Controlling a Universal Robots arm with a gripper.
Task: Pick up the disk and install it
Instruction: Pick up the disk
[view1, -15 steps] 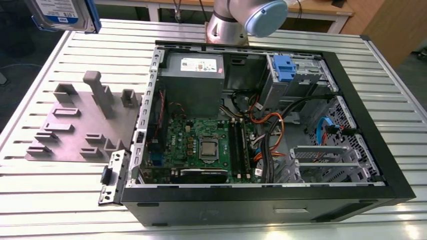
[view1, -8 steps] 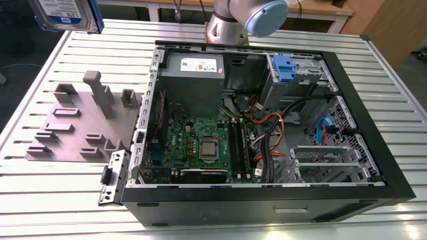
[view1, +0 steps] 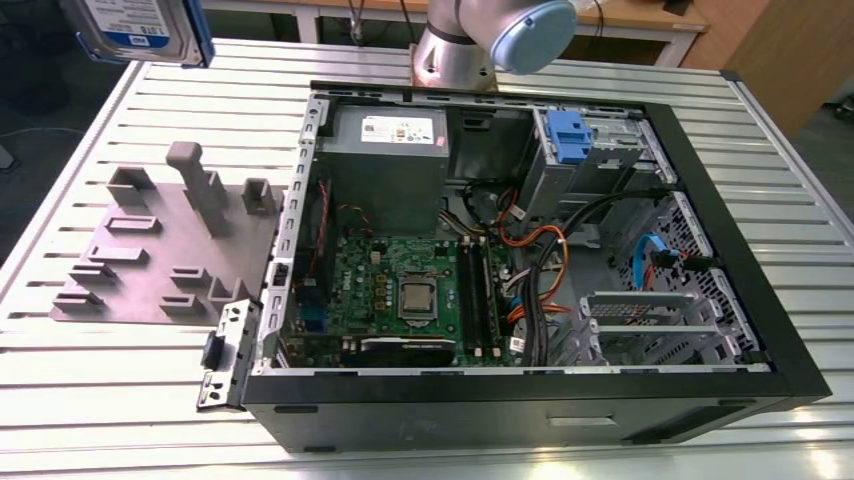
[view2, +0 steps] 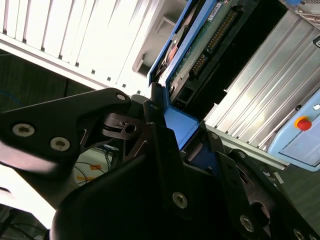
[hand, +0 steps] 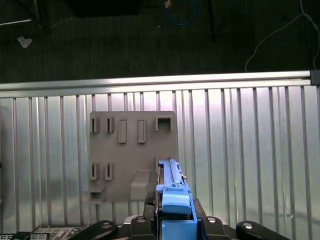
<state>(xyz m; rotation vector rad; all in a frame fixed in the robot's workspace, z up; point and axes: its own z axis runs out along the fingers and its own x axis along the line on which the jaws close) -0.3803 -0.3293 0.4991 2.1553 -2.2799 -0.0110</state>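
The disk (view1: 138, 28) hangs in the air at the top of the exterior view's left, above the far corner of the table, its white-and-blue label facing the camera. In the second wrist view my gripper (view2: 182, 127) is shut on the disk's blue end handle (view2: 180, 125), and its circuit-board side (view2: 202, 45) extends away from the black fingers (view2: 156, 130). The first wrist view looks down along the blue carrier frame (hand: 174, 192) held in my gripper (hand: 175, 226), with the grey slotted holder (hand: 132, 152) on the table far below it.
An open computer case (view1: 534, 250) lies on the slatted metal table (view1: 747, 130), with motherboard, cables and another blue-tabbed drive (view1: 567, 133) in its grey cage. The grey holder (view1: 160, 250) sits left of the case. The arm's base (view1: 461, 45) stands behind the case.
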